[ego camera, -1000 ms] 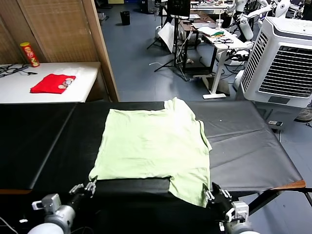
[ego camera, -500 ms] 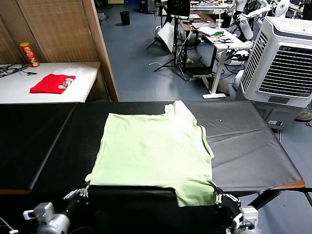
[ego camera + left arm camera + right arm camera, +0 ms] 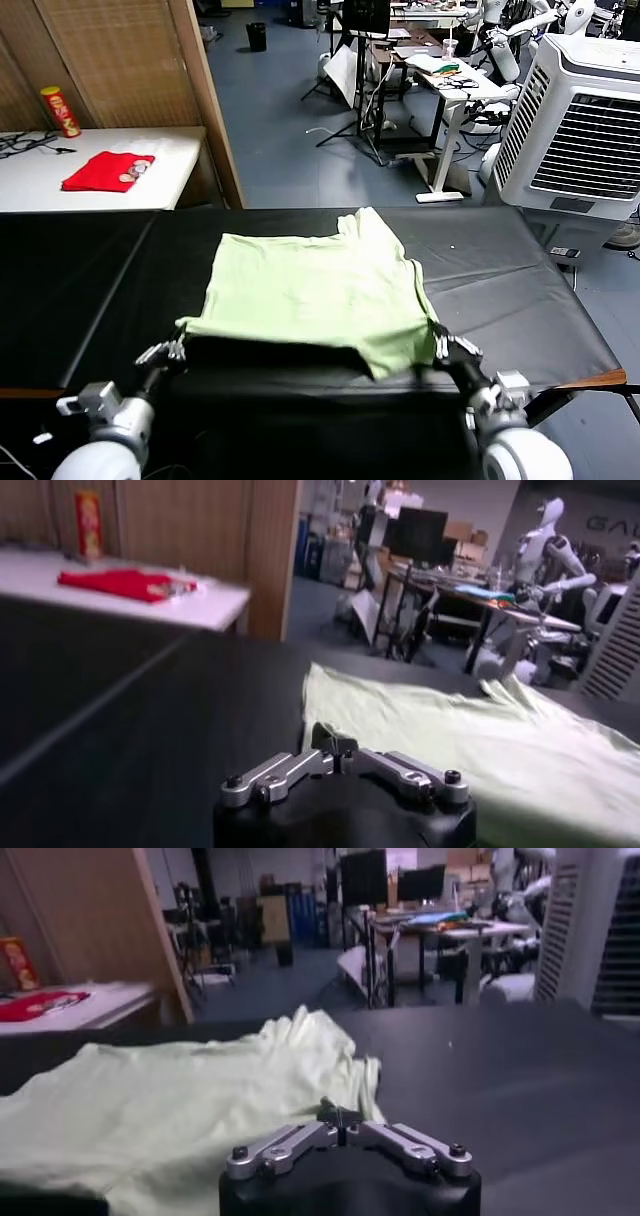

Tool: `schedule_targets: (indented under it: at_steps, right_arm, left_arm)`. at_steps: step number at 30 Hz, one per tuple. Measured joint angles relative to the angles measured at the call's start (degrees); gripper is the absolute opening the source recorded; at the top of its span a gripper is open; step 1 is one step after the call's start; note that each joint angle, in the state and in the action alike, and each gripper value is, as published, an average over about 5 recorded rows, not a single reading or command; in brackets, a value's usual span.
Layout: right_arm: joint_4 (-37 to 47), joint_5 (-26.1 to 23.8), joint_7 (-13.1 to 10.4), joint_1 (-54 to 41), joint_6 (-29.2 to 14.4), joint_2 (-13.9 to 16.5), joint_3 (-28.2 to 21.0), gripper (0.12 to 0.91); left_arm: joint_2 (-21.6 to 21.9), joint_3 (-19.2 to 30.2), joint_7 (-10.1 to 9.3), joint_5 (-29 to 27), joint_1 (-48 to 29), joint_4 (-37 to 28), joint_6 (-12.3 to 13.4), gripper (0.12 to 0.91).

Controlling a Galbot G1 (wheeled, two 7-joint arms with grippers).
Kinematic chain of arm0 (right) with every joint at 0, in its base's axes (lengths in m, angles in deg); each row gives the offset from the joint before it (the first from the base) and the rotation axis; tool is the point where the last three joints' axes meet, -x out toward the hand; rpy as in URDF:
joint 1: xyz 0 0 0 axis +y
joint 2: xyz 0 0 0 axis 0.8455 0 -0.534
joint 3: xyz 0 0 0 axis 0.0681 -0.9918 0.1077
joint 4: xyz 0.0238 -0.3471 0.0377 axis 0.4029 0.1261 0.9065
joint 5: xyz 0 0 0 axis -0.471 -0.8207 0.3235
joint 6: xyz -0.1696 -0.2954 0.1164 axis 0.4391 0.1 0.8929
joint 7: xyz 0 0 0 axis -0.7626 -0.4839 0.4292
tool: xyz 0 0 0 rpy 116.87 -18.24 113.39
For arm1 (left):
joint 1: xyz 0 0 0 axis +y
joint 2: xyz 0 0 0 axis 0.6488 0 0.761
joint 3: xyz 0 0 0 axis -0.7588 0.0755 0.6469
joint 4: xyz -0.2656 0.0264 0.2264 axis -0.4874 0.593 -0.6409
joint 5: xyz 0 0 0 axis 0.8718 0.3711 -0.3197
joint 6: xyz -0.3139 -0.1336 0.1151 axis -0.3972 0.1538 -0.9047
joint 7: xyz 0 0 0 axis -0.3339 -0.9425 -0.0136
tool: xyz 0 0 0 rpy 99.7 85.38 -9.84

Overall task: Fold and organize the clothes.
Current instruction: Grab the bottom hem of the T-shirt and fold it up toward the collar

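The black surface (image 3: 520, 300) carries the shirt (image 3: 310, 290), which lies spread at its middle, collar toward the right. The shirt's near edge is lifted off the surface. The left gripper (image 3: 176, 350) holds the near left corner with jaws closed on the fabric. The right gripper (image 3: 440, 346) holds the near right corner likewise.

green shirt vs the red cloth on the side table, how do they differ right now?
The green shirt is pale green; the red cloth is bright red.
The shirt is far larger, spread across the black table; the cloth is a small bundle on the white side table.
The shirt's near edge is pinched and lifted by the left hand and right hand, both shut; the cloth lies untouched.
Both are soft fabric.
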Motion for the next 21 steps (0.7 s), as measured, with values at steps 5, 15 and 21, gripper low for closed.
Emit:
schedule_targets:
  at_steps: [5, 15, 21]
  right_arm:
    - [7.20, -1.87, -0.27, -6.20, -0.91, -0.48, -2.99, 0.121]
    - [16.75, -5.26, -0.05, -13.47, -3.22, -1.48, -4.97, 0.121]
    - [15.52, -4.19, 1.45, -11.94, -0.83, -0.09, -4.06, 0.207]
  left_arm:
    - [0.17, 1.49, 0.62, -3.45, -3.38, -3.55, 0.60, 0.126]
    - [0.32, 3.95, -0.34, -8.10, -9.13, -11.21, 1.24, 0.126]
    - [-0.16, 4.83, -0.64, -9.47, -11.60, -14.59, 1.39, 0.152]
